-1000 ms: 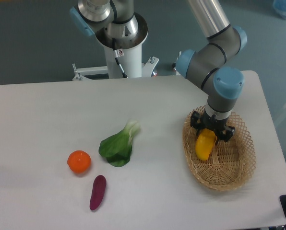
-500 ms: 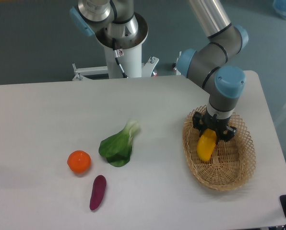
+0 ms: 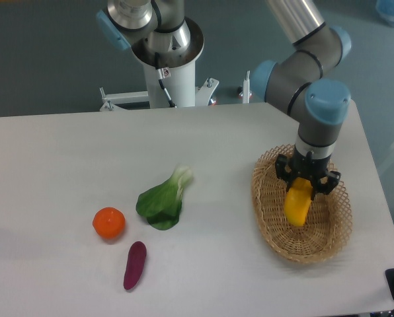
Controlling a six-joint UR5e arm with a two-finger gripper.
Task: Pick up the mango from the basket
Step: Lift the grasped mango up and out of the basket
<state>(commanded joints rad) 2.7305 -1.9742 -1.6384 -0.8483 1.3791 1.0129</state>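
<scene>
The yellow mango [image 3: 298, 205] hangs from my gripper [image 3: 307, 184], which is shut on its upper end. It is held over the middle of the tan wicker basket [image 3: 271, 224] at the right side of the table. Whether its lower end still touches the basket's floor cannot be told. The black fingers [image 3: 283, 172] flank the fruit's top.
A green bok choy [image 3: 162, 200] lies mid-table. A round orange fruit [image 3: 109, 222] and a slim purple sweet potato [image 3: 135, 264] lie to the left front. The robot's base [image 3: 167, 53] stands behind the table's back edge.
The gripper, with the mango in it, has shifted to the right and slightly toward the front over the basket. The other objects have not moved.
</scene>
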